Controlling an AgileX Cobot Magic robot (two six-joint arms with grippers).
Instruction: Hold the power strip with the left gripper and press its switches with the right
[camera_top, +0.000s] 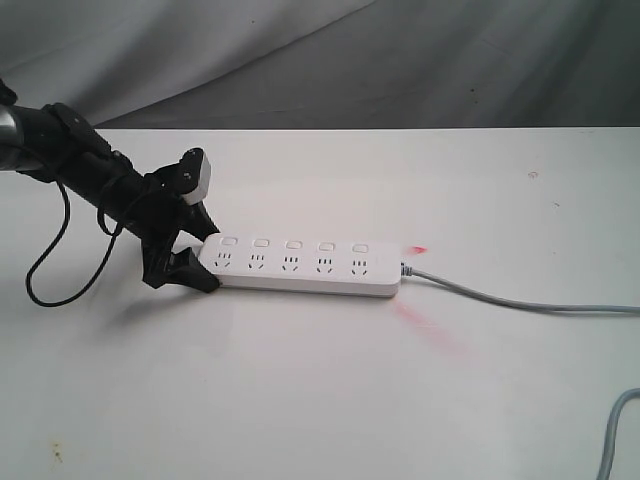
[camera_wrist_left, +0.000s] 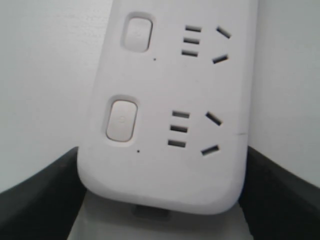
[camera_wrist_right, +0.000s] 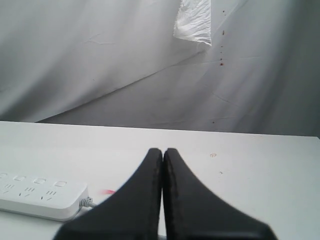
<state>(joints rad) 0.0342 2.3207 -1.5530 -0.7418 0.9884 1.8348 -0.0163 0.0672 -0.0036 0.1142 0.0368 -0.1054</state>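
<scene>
Up close, only 2 switches (camera_wrist_left: 121, 120) show, left jaws clamping the power strip (camera_wrist_left: 165, 180).

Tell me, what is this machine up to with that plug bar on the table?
The left pincer grips the rounded end of the white power strip, steadying it flat on the table. The right pincer, closed with its tips together, hangs away from the strip, on the side of its grey cord, and touches nothing. None of the five switches is being pressed yet.
</scene>
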